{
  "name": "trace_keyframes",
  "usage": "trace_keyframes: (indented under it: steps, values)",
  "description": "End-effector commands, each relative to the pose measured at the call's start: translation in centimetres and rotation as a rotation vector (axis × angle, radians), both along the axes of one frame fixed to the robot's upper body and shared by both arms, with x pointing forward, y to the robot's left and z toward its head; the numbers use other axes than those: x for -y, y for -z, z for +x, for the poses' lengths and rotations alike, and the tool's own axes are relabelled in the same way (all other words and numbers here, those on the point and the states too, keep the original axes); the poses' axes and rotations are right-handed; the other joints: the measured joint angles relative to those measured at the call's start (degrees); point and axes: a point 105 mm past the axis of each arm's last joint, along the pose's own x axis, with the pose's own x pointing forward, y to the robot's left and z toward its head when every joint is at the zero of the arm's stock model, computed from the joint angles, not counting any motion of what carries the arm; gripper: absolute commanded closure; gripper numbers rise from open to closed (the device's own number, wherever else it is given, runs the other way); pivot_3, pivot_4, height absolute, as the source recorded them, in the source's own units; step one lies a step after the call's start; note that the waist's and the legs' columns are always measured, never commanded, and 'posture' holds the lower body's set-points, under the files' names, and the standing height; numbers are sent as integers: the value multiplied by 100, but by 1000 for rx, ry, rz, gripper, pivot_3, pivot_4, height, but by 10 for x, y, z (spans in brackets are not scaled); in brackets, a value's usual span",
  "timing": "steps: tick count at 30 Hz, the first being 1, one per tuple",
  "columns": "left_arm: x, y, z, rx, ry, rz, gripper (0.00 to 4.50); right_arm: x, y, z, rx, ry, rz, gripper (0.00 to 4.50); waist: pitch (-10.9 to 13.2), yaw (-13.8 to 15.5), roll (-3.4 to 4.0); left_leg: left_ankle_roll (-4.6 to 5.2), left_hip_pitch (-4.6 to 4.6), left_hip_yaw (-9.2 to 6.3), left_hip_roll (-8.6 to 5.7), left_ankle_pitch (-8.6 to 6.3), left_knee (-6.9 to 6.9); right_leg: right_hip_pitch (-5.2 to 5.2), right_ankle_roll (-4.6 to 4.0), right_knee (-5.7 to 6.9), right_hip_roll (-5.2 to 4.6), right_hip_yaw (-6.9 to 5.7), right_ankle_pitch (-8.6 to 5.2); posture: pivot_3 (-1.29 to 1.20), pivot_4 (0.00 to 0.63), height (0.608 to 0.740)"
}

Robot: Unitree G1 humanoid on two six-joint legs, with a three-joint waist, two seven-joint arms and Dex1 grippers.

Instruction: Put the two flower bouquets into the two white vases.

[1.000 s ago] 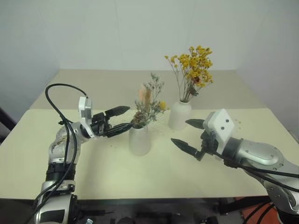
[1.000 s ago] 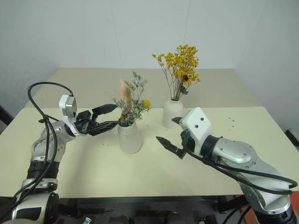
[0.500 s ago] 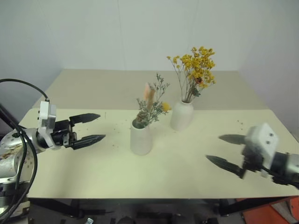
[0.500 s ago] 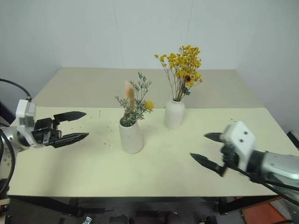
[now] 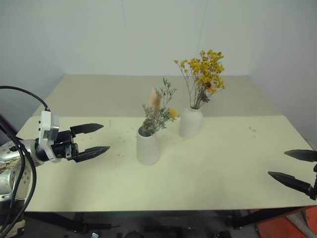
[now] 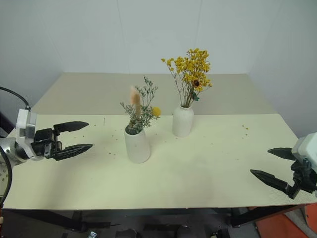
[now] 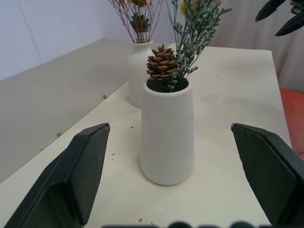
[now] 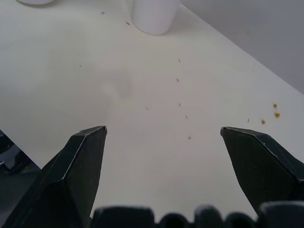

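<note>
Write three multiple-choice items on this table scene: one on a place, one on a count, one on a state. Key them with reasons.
1. Where does the yellow-orange bouquet stand?
A. In the bottle-shaped vase
B. Flat on the table
C. In the left gripper

2. How many white vases are on the table?
A. One
B. Two
C. Three

3. How do both grippers' jaws stand?
A. Shut on stems
B. Open and empty
C. Shut on a vase

Key:
1 A, its stems rise out of that vase's narrow neck.
2 B, the bottle-shaped vase and the tapered vase, which holds the grey-green bouquet.
3 B, the left gripper and the right gripper both show spread jaws with nothing between them, apart from the vases.
</note>
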Motion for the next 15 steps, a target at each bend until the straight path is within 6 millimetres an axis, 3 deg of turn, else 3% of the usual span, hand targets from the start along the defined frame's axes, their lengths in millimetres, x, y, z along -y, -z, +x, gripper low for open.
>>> trace_keyframes:
  steps: [1,7,15]
  values:
    - [1,-30,-8,92,-10,-77,15,13,-23,-1,77,17,-59,0,0,7,0,0,0,0,0,0,0,0,0,0,0,0,0,0,150,740]
    - [-5,-31,-16,95,-40,10,15,33,-39,1,98,71,-106,0,0,3,1,0,0,2,1,0,-4,0,-1,-7,1,0,1,0,150,740]
    - [-6,-26,-14,76,-51,25,15,18,-34,7,103,29,-69,0,-1,11,1,0,1,2,2,0,-5,7,0,-17,1,-1,0,0,150,740]
